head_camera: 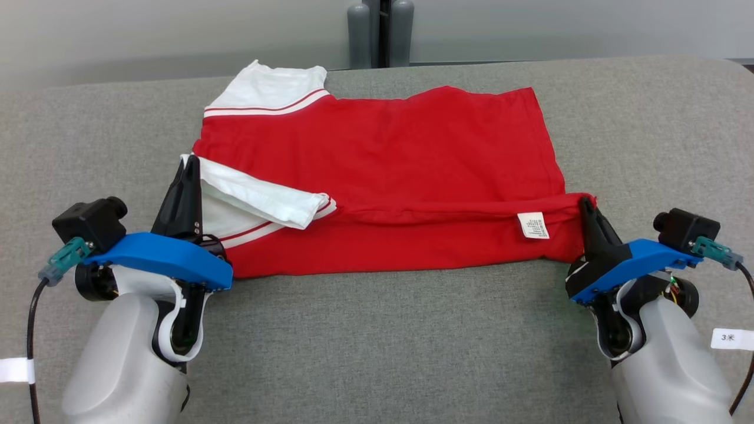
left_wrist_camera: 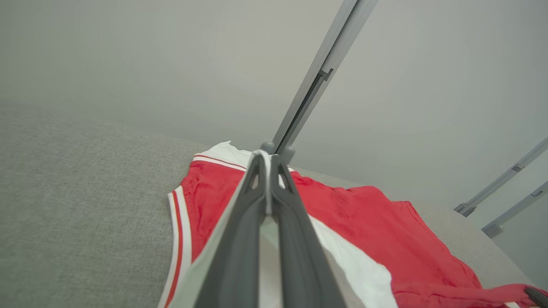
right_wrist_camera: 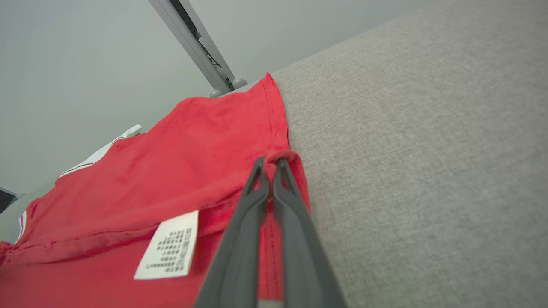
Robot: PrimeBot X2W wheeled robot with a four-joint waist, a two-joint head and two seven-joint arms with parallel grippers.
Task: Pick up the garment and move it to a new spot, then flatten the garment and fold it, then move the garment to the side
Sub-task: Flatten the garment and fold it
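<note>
Two claws, both clamped on shirt (head_camera: 383,147). Head view: our left claw (head_camera: 189,168) pinches white sleeve (head_camera: 259,197) edge, right claw (head_camera: 586,206) pinches red hem corner; shirt spread on grey cushion (head_camera: 377,341), cloth folded over between claws, label (head_camera: 533,225) showing. Left wrist view: we see fingers (left_wrist_camera: 237,239) shut, white cloth between tips. Right wrist view: fingers (right_wrist_camera: 239,239) nearly touching, red hem bunched at tips, label just left.
</note>
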